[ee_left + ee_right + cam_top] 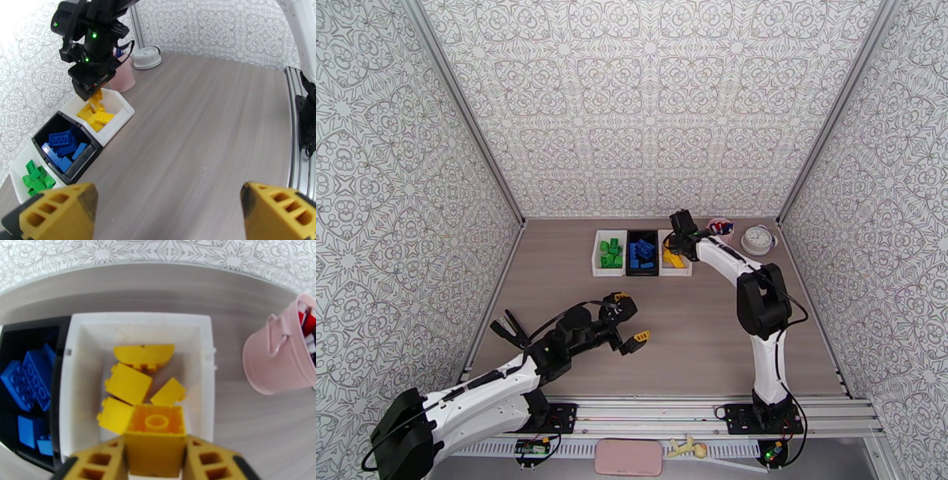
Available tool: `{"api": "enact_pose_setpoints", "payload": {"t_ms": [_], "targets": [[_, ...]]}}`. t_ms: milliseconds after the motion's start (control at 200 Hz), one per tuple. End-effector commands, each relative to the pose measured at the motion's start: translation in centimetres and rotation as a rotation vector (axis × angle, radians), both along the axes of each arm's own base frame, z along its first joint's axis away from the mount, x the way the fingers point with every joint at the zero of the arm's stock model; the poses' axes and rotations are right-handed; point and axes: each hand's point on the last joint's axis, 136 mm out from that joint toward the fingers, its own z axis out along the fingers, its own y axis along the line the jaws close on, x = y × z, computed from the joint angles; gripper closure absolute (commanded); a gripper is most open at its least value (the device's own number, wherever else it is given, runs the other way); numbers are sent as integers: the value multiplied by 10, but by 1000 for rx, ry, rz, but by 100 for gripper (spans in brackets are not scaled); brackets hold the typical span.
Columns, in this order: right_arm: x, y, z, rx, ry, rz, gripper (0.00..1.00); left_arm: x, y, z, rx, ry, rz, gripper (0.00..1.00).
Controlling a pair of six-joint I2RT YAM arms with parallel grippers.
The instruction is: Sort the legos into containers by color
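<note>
Over white bin (134, 321), yellow lego (156, 437) between jaws of right pincer (156, 465)

The left arm stretches low and forward, left gripper (632, 318) wide open. The right arm reaches far; right gripper (156, 463) points down, pinching a brick (156, 433).

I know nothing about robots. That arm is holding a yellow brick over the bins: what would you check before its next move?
1. The yellow brick sits between the right gripper's fingers: ok.
2. The brick hangs over the white bin that holds the yellow legos: ok.
3. That bin has room for one more: ok.
4. The blue legos lie in the black bin and the green legos in the other white bin: ok.
5. The left gripper is open, holds nothing and is away from the bins: ok.
6. The pink cup stands beside the bin, not under the brick: ok.
</note>
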Motion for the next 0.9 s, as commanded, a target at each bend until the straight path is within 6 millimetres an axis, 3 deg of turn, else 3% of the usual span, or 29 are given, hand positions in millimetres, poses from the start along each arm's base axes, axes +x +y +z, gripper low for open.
{"api": "enact_pose_setpoints", "payload": {"t_ms": [0, 170, 335, 515, 680, 895], "targets": [[0, -1, 32, -5, -49, 26, 42, 4, 11, -4, 5, 6, 61, 1], [-16, -13, 64, -5, -128, 33, 16, 25, 39, 4, -42, 5, 225, 0], [-45, -42, 90, 37, -283, -13, 1, 50, 89, 9, -16, -57, 463, 0], [-86, -90, 101, -50, -459, -47, 0, 81, 155, 7, 12, -77, 742, 1], [-119, -148, 90, -141, -513, -135, 0, 103, 209, -4, -40, -85, 945, 0], [-139, -191, 63, -225, -551, -164, 1, 122, 248, -34, -19, -60, 1068, 0]]}}
